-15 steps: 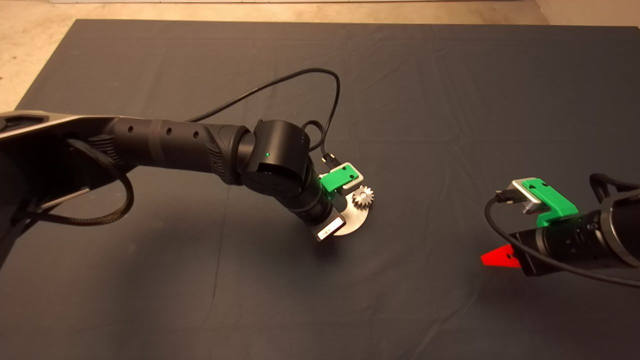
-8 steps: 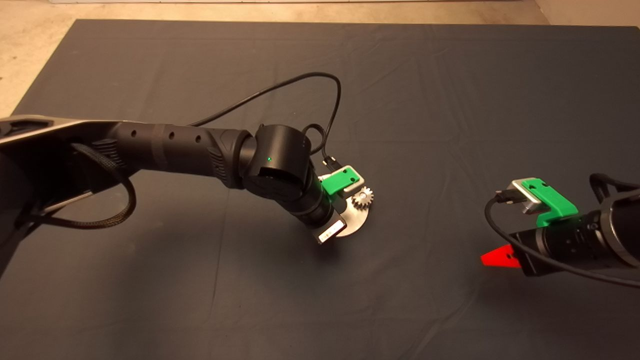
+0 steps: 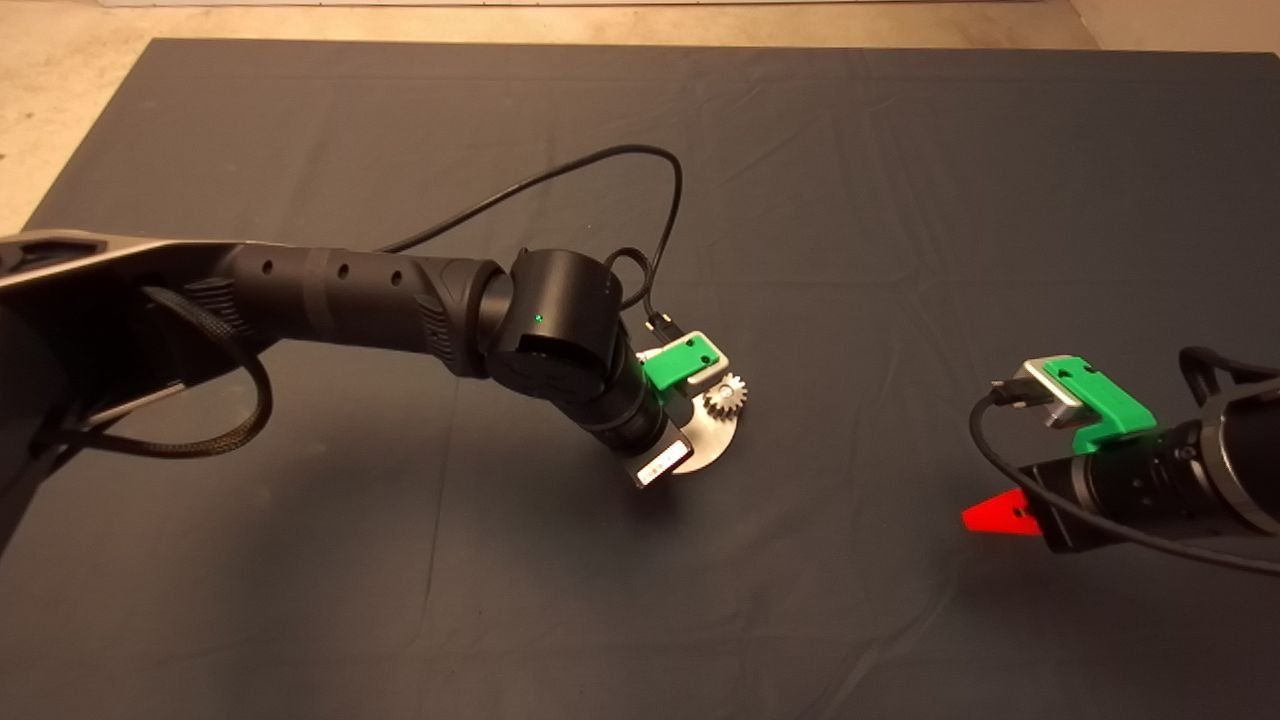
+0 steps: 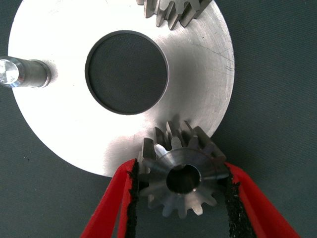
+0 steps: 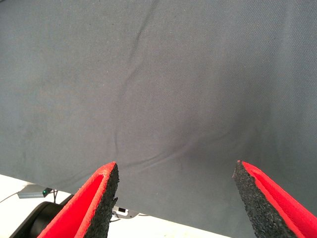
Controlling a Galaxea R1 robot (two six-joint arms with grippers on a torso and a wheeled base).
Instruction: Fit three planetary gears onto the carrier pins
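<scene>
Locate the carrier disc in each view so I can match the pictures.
Head view: the carrier disc lies mid-mat, mostly under the left gripper.
Left wrist view: it fills the upper half, beyond the held gear.
Right wrist view: not in it.
Shared landmark: the gear already seated on the disc.

Two matte black tubular arms (image 3: 340, 285) with a green status light, looped black cables (image 3: 560, 180), green plastic camera brackets (image 3: 683, 358), and red wedge fingers (image 4: 111, 203) with black foam pads.

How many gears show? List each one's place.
2. One gear sits between the left gripper fingers at the disc rim; another stands on the disc's far side. A third may be hidden.
</scene>
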